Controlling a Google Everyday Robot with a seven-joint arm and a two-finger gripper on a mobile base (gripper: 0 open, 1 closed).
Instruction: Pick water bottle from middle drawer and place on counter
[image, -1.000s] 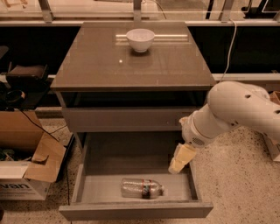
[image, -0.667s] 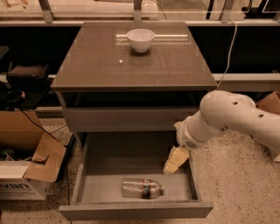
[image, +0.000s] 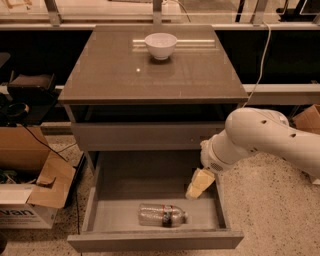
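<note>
1. The middle drawer (image: 150, 240) stands pulled open beneath the counter (image: 110, 75).
2. The water bottle (image: 162, 215) lies on its side on the drawer floor, near the front wall.
3. The gripper (image: 199, 185) hangs inside the drawer, right of centre, behind the bottle and apart from it. Whether it is open or closed cannot be told.
4. A white bowl (image: 160, 45) sits at the counter's rear.

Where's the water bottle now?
The water bottle lies on its side at the front of the middle drawer; the hand hovers just behind, to its right.
</note>
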